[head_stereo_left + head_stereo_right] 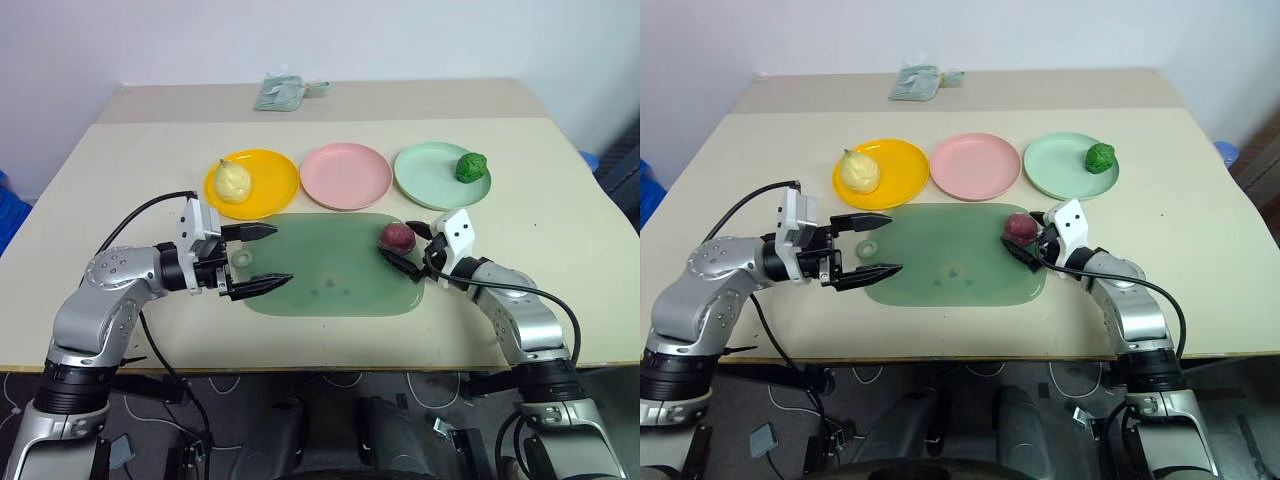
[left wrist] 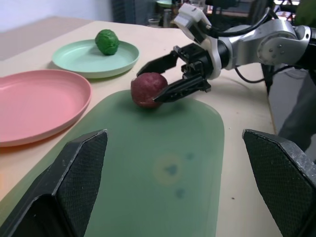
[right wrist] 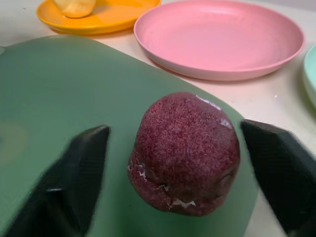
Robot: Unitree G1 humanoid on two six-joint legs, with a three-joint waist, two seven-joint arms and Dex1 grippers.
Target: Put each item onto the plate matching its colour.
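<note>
The maroon fruit [image 1: 397, 237] sits on the green mat's [image 1: 330, 290] corner nearest the pink plate [image 1: 345, 176]. The right gripper's [image 1: 409, 251] jaws straddle it, not yet clamped; closing off-centre could roll it away. The left gripper's [image 1: 262, 256] jaws gape empty.

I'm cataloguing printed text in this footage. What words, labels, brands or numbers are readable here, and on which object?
None readable.
Small pale green packet at the table's far edge: any print too small to read.
Faint round marks on the large dark green mat: not legible as text.
Yellow-orange, pink and mint green plastic plates: no lettering.
</note>
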